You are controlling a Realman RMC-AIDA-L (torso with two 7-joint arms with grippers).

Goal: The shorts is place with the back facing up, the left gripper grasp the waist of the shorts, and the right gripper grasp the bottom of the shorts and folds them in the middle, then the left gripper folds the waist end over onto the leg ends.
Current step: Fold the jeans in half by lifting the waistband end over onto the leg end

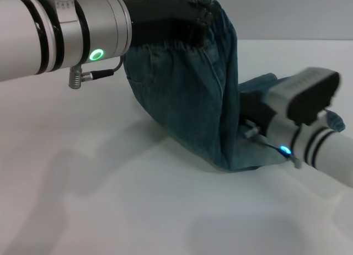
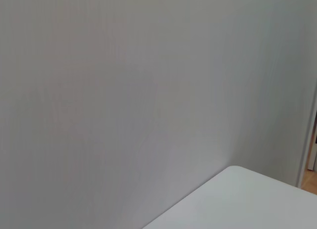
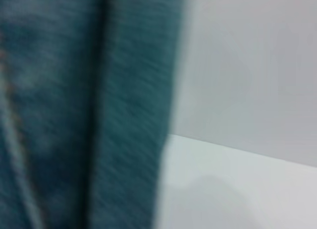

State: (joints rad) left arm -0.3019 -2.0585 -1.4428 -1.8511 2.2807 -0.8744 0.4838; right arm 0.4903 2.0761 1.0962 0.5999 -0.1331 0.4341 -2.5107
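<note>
The blue-green denim shorts hang lifted above the white table, folded lengthwise. In the head view my left gripper, a black claw on the arm with the green light, is shut on the ruffled waist at the top. At the right, my right gripper, black and blocky on the arm with the cyan light, holds the bottom of the shorts low over the table. The fold's lowest part touches the table. Denim fills the left half of the right wrist view close up. The left wrist view has no cloth in it.
A plain grey wall stands behind the table. The left wrist view looks at that wall and a table corner. Bare white tabletop lies beside the hanging denim.
</note>
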